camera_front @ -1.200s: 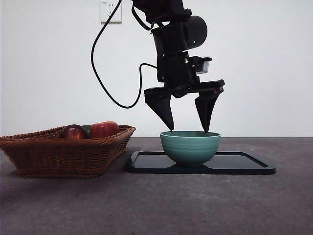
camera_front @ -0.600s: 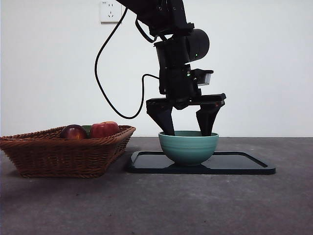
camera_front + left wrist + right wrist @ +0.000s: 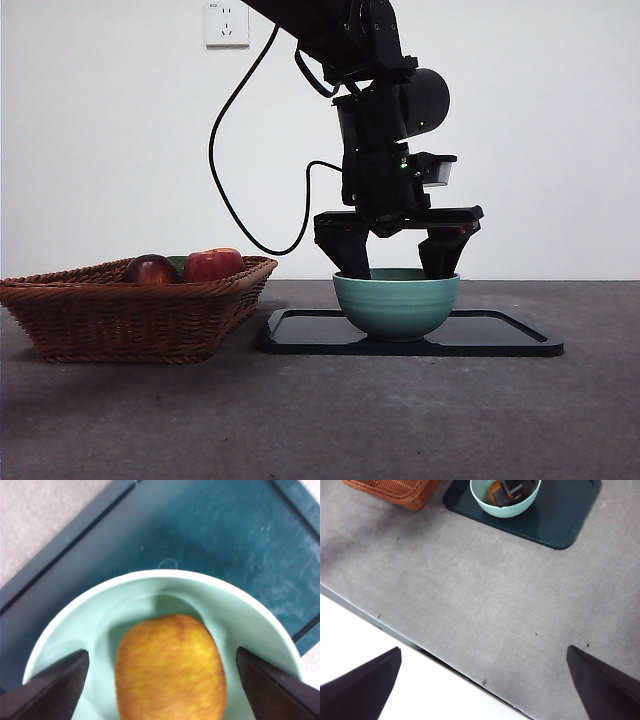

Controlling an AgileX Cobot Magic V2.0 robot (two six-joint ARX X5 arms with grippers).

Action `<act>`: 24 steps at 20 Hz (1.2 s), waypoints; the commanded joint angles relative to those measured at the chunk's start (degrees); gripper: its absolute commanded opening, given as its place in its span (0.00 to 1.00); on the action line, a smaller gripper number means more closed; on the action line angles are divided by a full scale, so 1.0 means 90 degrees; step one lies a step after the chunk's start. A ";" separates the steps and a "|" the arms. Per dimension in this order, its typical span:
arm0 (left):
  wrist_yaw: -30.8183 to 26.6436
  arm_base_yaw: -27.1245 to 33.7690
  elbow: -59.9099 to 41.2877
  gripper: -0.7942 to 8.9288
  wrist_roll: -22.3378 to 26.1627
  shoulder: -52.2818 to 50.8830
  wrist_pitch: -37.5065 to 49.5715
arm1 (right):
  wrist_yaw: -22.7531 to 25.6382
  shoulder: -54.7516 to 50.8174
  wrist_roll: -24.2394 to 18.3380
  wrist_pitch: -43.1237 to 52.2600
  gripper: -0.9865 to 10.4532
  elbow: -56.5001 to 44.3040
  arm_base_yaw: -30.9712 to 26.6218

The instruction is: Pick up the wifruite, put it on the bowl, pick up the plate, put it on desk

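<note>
The left gripper (image 3: 397,270) hangs down into the green bowl (image 3: 396,305). Its two black jaws are spread wide, one at each side of the bowl's rim. They hold nothing. In the left wrist view the little orange-brown fruit (image 3: 170,667) lies at the bottom of the bowl, between the jaws, and neither jaw touches it.

The bowl stands on a flat dark tray (image 3: 500,335), near the tray's middle. The tray lies on the grey desk (image 3: 320,420). To the left of the tray, just beside it, sits a brown basket (image 3: 130,310) with a red apple (image 3: 213,264) and a darker fruit (image 3: 150,269) in it.

The right gripper (image 3: 480,690) waits high above the near edge of the desk, far from the tray. Its jaws are wide apart too and hold nothing.

So the first job is not done yet: the fruit is still in the bowl. The step in hand seems to be closing on the fruit to pick it up.

The next move is to close the left jaws on the fruit and lift it straight up, so the jaws do not bump the rim and tip the bowl. After the fruit is put down comes the plate. No plate shows here, only the tray, so the tray is likely the thing to pick up. The bowl stands on it, so it has to be lifted flat and slowly, or the bowl could slide.
</note>
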 commanded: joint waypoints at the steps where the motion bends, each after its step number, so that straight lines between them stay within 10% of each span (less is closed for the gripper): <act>1: -0.0017 -0.0049 0.0202 0.52 0.0044 0.0262 -0.0005 | -0.0005 0.0007 0.0034 -0.0100 0.59 0.0056 0.0039; 24: -0.0090 -0.0017 0.2064 0.37 0.0104 0.0355 -0.1501 | 0.0032 0.0005 0.0012 -0.0092 0.59 0.0056 0.0036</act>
